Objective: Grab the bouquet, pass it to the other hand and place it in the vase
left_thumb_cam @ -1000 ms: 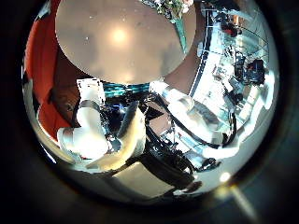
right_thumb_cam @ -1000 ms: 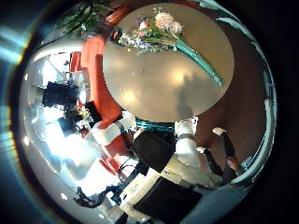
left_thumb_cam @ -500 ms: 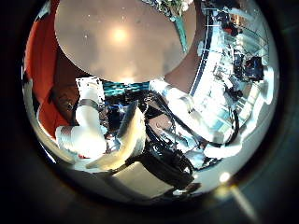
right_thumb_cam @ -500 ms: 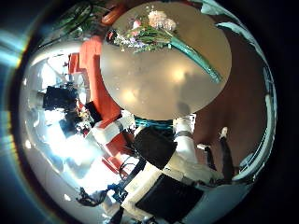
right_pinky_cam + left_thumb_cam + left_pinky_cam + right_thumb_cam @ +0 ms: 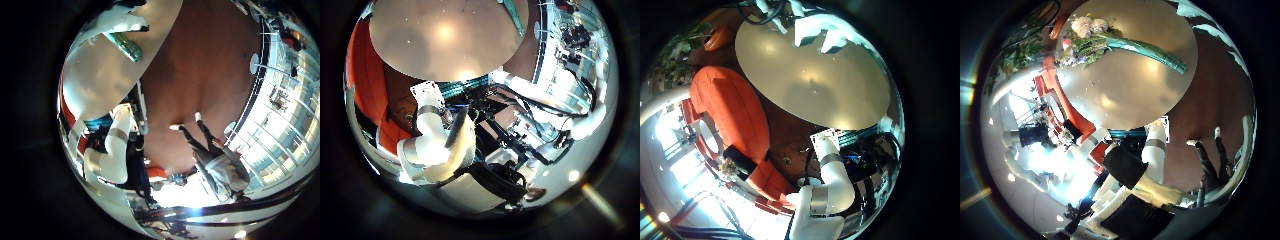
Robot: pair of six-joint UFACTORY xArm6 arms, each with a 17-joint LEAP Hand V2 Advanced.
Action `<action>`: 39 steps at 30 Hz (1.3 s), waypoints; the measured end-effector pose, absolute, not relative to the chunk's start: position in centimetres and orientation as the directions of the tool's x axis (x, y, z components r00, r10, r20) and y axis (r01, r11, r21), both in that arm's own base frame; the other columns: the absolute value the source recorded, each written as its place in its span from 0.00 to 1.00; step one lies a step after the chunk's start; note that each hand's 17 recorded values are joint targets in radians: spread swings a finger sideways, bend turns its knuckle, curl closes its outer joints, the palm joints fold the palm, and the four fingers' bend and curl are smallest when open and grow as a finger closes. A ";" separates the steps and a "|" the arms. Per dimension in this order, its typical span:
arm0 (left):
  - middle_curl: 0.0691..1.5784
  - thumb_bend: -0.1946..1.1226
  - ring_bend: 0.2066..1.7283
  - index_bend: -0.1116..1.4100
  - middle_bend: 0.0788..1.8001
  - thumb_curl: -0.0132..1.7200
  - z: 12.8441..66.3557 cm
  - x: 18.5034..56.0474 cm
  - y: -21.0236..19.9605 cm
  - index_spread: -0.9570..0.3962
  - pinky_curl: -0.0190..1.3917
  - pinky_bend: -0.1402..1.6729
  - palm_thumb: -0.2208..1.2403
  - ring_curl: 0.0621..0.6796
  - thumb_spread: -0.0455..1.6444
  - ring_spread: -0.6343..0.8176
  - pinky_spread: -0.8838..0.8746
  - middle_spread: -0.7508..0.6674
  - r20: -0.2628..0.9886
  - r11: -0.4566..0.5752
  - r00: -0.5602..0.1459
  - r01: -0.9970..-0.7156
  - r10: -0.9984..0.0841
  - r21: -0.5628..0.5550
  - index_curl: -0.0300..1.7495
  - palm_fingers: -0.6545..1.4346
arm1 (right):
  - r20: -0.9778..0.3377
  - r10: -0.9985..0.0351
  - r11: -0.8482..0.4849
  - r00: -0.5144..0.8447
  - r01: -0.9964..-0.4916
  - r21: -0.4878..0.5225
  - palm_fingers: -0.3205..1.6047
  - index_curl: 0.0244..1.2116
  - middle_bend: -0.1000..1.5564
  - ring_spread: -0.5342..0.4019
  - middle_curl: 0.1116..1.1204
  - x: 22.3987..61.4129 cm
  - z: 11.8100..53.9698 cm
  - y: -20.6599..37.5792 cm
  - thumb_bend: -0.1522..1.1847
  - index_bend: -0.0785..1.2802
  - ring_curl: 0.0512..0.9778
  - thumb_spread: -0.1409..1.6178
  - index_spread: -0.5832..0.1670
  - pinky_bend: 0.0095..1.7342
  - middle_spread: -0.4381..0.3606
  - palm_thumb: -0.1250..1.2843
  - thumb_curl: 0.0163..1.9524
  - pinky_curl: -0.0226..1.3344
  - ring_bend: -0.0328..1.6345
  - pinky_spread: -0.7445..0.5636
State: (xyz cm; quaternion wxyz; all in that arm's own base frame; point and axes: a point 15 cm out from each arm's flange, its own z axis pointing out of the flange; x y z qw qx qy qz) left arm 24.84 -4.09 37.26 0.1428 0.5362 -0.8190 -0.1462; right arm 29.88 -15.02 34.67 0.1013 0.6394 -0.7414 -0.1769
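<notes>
The bouquet lies flat on the round table, flower heads near the table's edge and long stems pointing across the top. The right thumb side palm view looks down on it from well above. A rounded vessel, perhaps the vase, stands by the flower heads; it also shows in the left little finger side palm view. My left hand's fingers reach out straight over the table and hold nothing. A finger of my right hand stretches out over the table, right by the bouquet's stems.
An upholstered armchair stands beside the table; it also shows in the right thumb side palm view. Leafy plants stand behind it. The left thumb side palm view shows the table and my own arm.
Both thumb side views have shifted, so both hands have moved. The table now sits slightly further left in the right thumb side view. The bouquet lies where it did.
</notes>
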 end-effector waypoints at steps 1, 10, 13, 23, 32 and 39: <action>0.18 0.13 0.25 0.18 0.07 0.19 37.3 24.9 -4.1 0.72 0.24 0.26 0.37 0.19 0.73 0.77 0.78 0.78 0.079 0.389 -0.390 -0.834 -0.917 0.391 0.20 0.37 | -0.076 -0.983 0.126 -0.168 -0.914 0.386 0.34 0.20 0.38 0.40 0.35 30.3 34.2 -15.2 0.10 0.17 0.32 0.68 0.48 0.56 0.47 0.33 0.16 0.09 0.64 0.68; 0.18 0.13 0.24 0.18 0.07 0.18 36.9 25.5 -4.2 0.72 0.24 0.25 0.37 0.19 0.74 0.77 0.78 0.77 0.093 0.432 -0.432 -0.815 -0.897 0.386 0.20 0.37 | -0.098 -0.974 0.135 -0.205 -0.871 0.471 0.33 0.22 0.43 0.31 0.40 32.1 28.3 -15.1 0.10 0.19 0.37 0.68 0.46 0.58 0.38 0.36 0.17 0.07 0.70 0.59; 0.18 0.13 0.24 0.18 0.07 0.18 37.0 25.7 -4.2 0.72 0.24 0.25 0.37 0.19 0.74 0.77 0.78 0.77 0.094 0.442 -0.442 -0.811 -0.892 0.383 0.20 0.38 | -0.108 -0.969 0.141 -0.221 -0.860 0.491 0.34 0.24 0.43 0.30 0.41 31.7 26.1 -14.1 0.10 0.21 0.38 0.68 0.46 0.58 0.36 0.37 0.17 0.06 0.70 0.58; 0.18 0.13 0.24 0.18 0.07 0.18 37.8 26.3 -4.1 0.72 0.25 0.26 0.36 0.19 0.73 0.77 0.78 0.77 0.104 0.470 -0.467 -0.802 -0.878 0.370 0.20 0.38 | -0.071 -0.975 0.153 -0.210 -0.868 0.473 0.35 0.30 0.44 0.28 0.45 32.6 20.8 -11.8 0.10 0.24 0.42 0.68 0.42 0.59 0.33 0.40 0.18 0.03 0.70 0.55; 0.18 0.13 0.24 0.19 0.06 0.18 38.2 26.5 -3.5 0.71 0.24 0.25 0.36 0.19 0.73 0.77 0.78 0.77 0.106 0.461 -0.457 -0.804 -0.883 0.375 0.20 0.38 | -0.038 -0.983 0.149 -0.182 -0.892 0.426 0.36 0.34 0.45 0.27 0.49 33.3 17.2 -9.6 0.10 0.26 0.44 0.67 0.39 0.60 0.32 0.42 0.18 0.01 0.69 0.54; 0.17 0.13 0.24 0.19 0.06 0.18 38.2 26.5 -3.0 0.71 0.24 0.25 0.36 0.19 0.73 0.77 0.78 0.77 0.103 0.461 -0.459 -0.799 -0.882 0.386 0.20 0.38 | -0.024 -0.980 0.174 -0.197 -0.910 0.376 0.35 0.37 0.46 0.27 0.52 34.7 16.7 -9.9 0.10 0.28 0.46 0.68 0.38 0.58 0.31 0.44 0.19 0.01 0.69 0.55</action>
